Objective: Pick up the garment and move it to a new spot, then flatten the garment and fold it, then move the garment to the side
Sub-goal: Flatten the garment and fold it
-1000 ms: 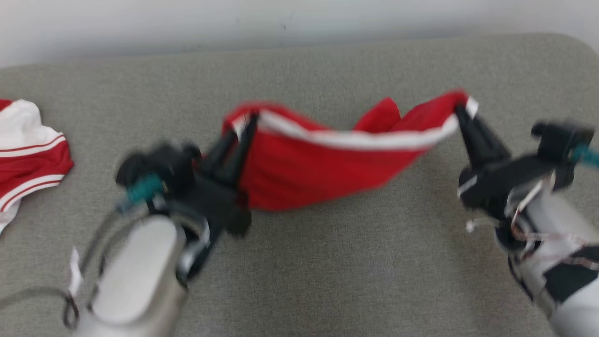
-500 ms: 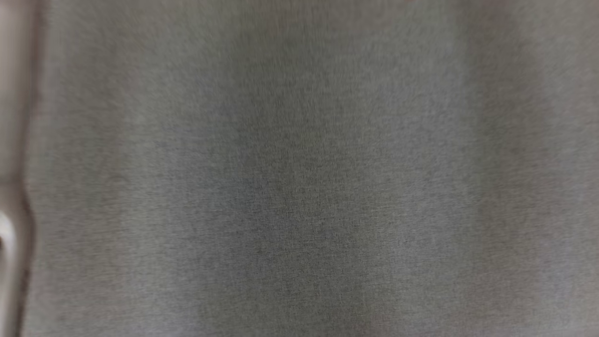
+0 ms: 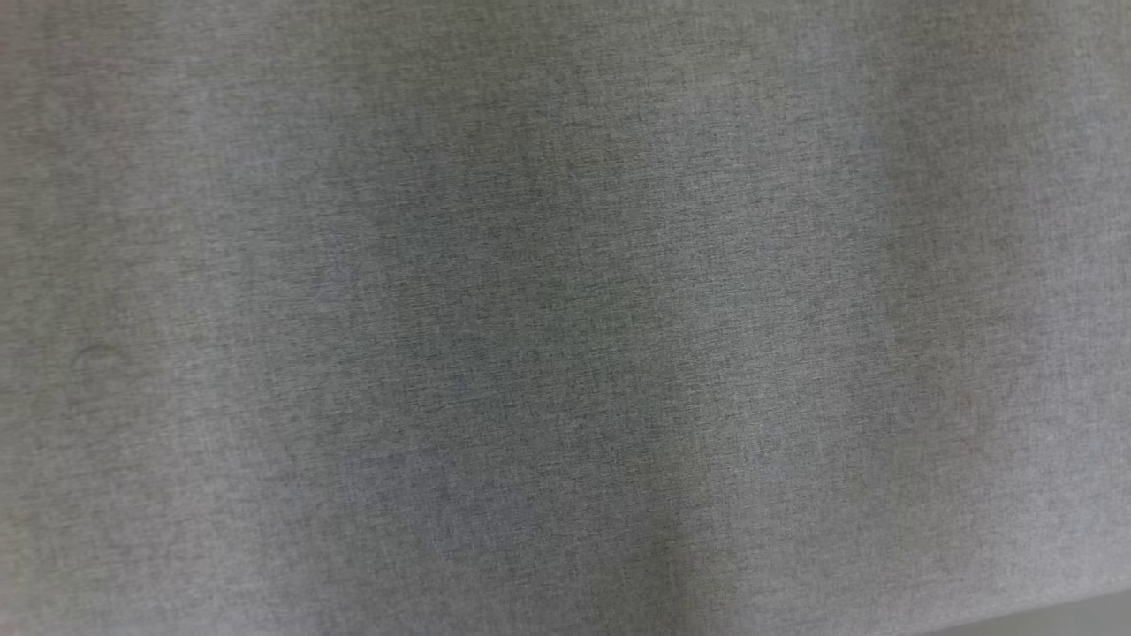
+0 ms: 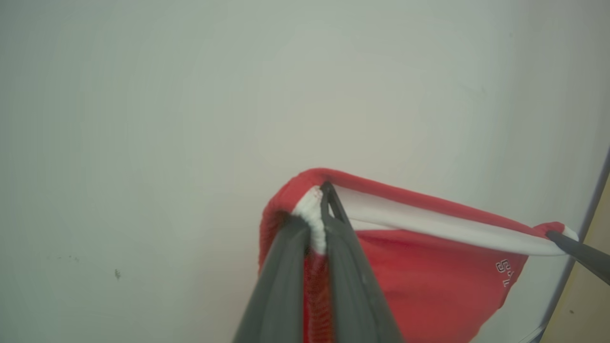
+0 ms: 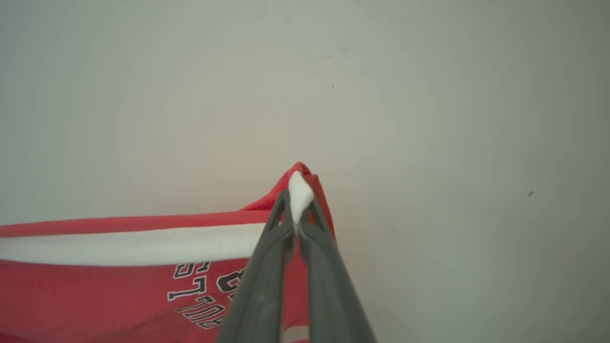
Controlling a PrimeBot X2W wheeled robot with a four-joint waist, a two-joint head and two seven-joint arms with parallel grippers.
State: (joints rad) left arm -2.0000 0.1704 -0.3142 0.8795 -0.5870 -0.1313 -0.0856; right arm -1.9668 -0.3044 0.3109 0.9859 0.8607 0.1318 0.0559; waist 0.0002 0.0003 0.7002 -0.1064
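Observation:
The garment (image 4: pixel 429 276) is red with a white band along its top edge and small lettering. It hangs stretched between my two grippers in front of a pale wall. In the left wrist view my left gripper (image 4: pixel 318 200) is shut on one white-banded corner, and the tip of the other gripper's finger (image 4: pixel 579 252) pinches the far corner at the right edge. The right wrist view has my right gripper (image 5: pixel 298 202) shut on the opposite corner of the garment (image 5: pixel 119 290), whose black-outlined letters show below the band.
The head view looks close onto the grey fabric surface (image 3: pixel 565 318). A pale wall (image 4: pixel 190 119) stands behind the garment, with a grey vertical edge and a tan strip (image 4: pixel 588 286) at the far right of the left wrist view.
The head camera has swung down since a second ago, from both grippers holding the red garment over the grey surface to plain grey fabric. Both grippers stayed shut.

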